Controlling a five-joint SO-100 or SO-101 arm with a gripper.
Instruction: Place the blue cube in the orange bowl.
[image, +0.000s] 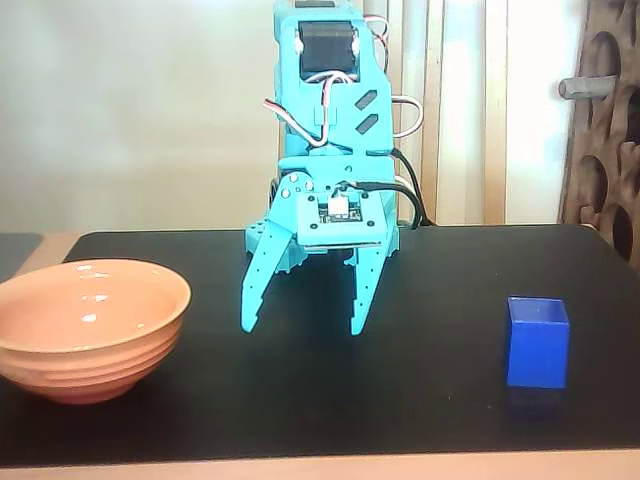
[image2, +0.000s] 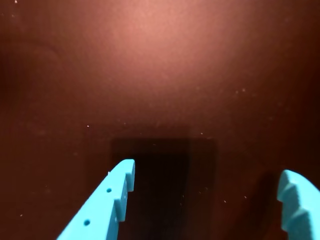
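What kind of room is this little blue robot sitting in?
Probably someone's home, not a lab: a black table holding an orange bowl and blue cube, with curtains and a carved wooden screen behind.

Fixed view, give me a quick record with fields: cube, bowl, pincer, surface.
cube: blue cube stands upright on the mat, at the right of the fixed view, untouched
bowl: orange bowl at the left, nothing visible inside
pincer: pincer open, pointing down between the two, holding nothing
surface: dark mat on a wooden table
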